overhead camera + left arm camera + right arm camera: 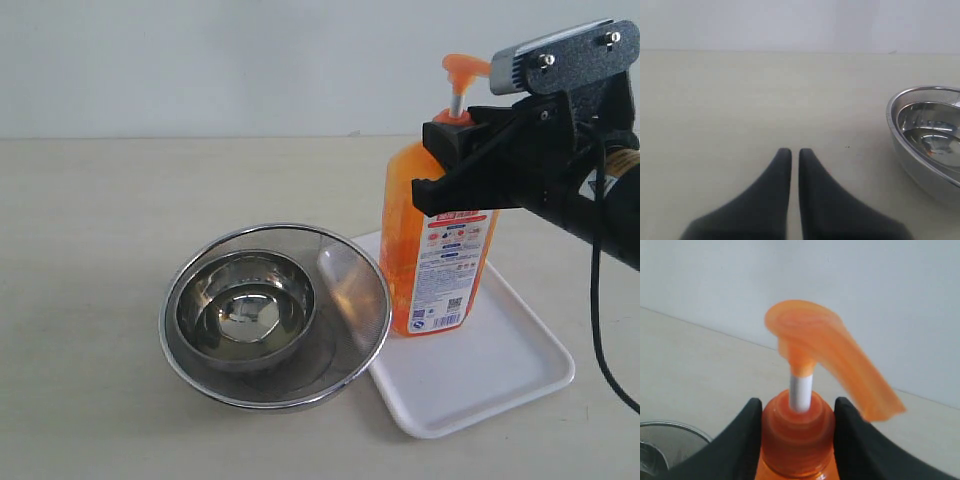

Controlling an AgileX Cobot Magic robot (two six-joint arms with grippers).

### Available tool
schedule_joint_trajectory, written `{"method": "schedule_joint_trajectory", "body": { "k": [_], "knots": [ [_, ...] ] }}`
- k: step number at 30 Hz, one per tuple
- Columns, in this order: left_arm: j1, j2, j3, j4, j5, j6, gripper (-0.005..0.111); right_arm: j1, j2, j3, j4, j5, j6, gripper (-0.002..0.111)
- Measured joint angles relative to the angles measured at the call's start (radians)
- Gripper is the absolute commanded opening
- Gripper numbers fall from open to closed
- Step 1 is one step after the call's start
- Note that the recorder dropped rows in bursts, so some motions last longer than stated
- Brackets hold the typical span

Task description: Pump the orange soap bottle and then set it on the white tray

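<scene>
The orange soap bottle [435, 250] stands upright on the white tray [500, 375], near the tray's far left part. Its orange pump nozzle [462, 68] sits raised on a white stem. My right gripper [432, 165] reaches in from the right, and its two black fingers press on either side of the bottle's orange cap [797, 435]. The right wrist view shows the right gripper [798, 405] shut on that cap, with the nozzle [830, 352] above it. My left gripper [795, 152] is shut on nothing above bare table and does not show in the exterior view.
A round steel mesh strainer [352, 330] with a steel bowl [245, 310] inside it sits left of the tray and overlaps the tray's left edge. The strainer [925, 140] also lies to one side of my left gripper. A black cable [597, 330] hangs at the right.
</scene>
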Motion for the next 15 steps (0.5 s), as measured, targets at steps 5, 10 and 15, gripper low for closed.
{"method": "schedule_joint_trajectory", "body": {
  "k": [5,10,15],
  "knots": [
    [0.0,0.0,0.0,0.0,0.0,0.0,0.005,0.0,0.006,0.0,0.002,-0.016,-0.006,0.0],
    [0.0,0.0,0.0,0.0,0.0,0.0,0.005,0.001,0.009,0.0,0.022,-0.022,-0.008,0.0],
    [0.0,0.0,0.0,0.0,0.0,0.0,0.005,0.001,0.002,0.0,0.102,-0.024,-0.015,0.0]
  ]
}}
